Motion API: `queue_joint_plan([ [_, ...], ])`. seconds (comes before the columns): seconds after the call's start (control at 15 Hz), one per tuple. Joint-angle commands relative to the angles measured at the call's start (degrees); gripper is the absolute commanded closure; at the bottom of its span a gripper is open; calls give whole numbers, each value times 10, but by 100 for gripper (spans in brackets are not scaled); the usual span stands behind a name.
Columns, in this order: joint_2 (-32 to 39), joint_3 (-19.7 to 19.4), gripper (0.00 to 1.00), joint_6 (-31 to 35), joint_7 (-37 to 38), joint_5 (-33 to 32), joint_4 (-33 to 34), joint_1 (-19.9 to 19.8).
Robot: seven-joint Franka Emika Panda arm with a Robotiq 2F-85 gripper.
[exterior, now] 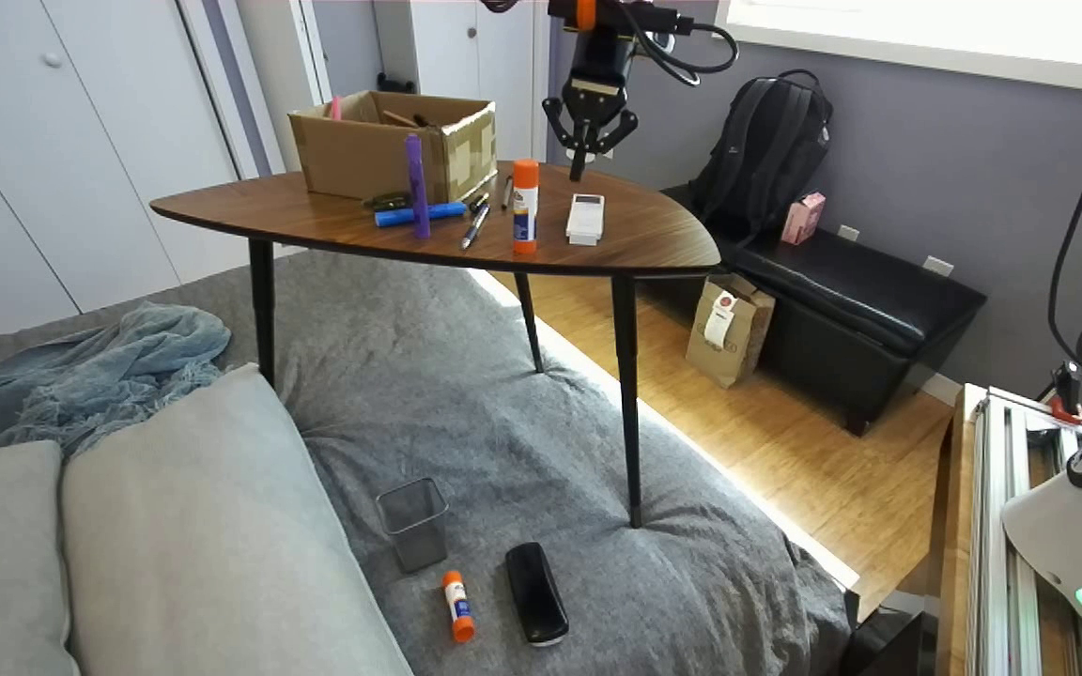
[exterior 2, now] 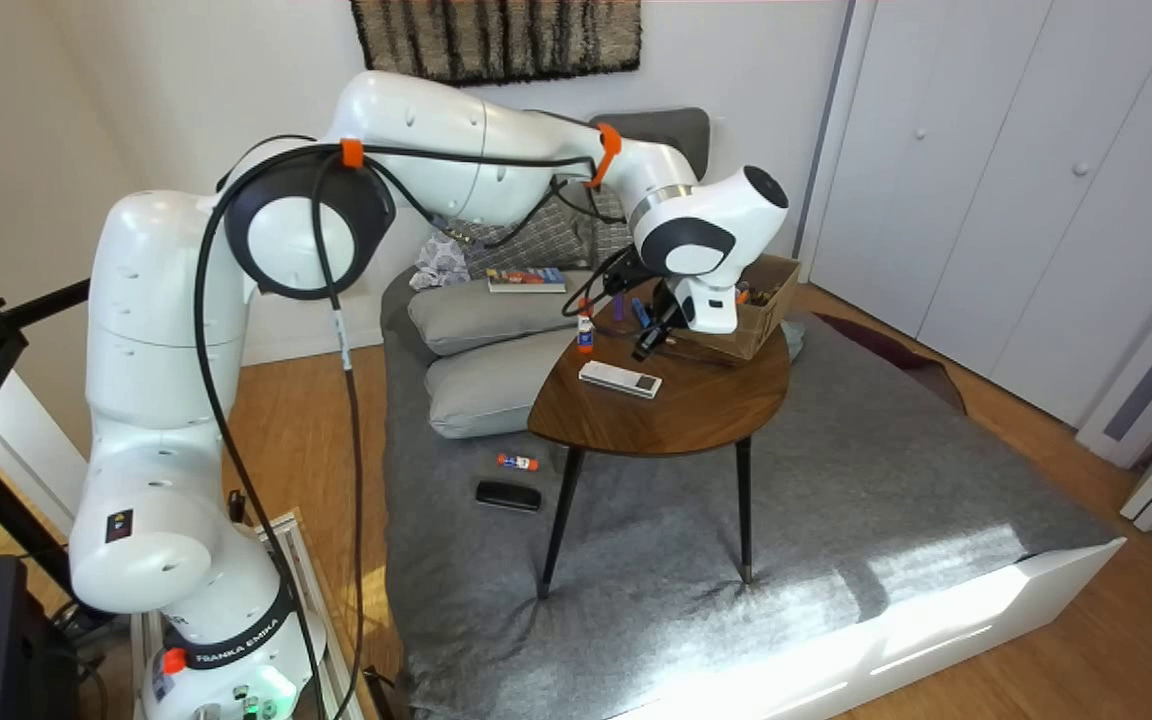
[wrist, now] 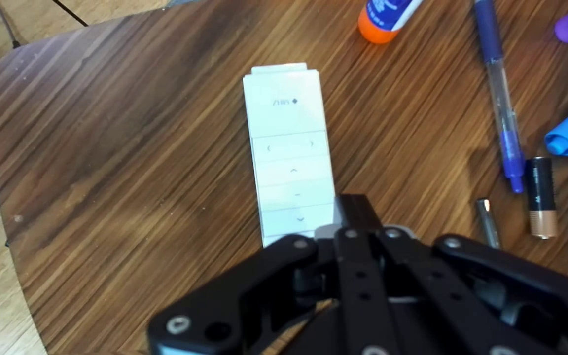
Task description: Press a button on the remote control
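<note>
The remote control is a flat white rectangle with faint dark button marks. It lies on the brown wooden table in both exterior views (exterior: 585,221) (exterior 2: 620,379). In the wrist view the remote (wrist: 291,162) lies left of and ahead of my fingertips, and its near end is hidden behind my gripper (wrist: 358,212). My gripper is shut with its fingertips together and nothing seen between them. It points down above the table in both exterior views (exterior: 579,169) (exterior 2: 644,350), close to the remote's end with the dark patch. The fingertips look apart from the remote.
An upright glue stick (exterior: 524,211) stands beside the remote. A purple marker (exterior: 417,188) stands upright by a blue marker (exterior: 421,214). A pen (wrist: 501,93) and a battery (wrist: 541,197) lie near the cardboard box (exterior: 372,155). The table's curved edge (wrist: 5,207) shows at left.
</note>
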Motion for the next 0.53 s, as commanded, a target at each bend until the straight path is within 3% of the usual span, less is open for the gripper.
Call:
queue_joint_plan([
  [0.0,7,4,100,-6,16,13,3,-2],
  [0.47,20,4,100,-12,31,12,4,-2],
])
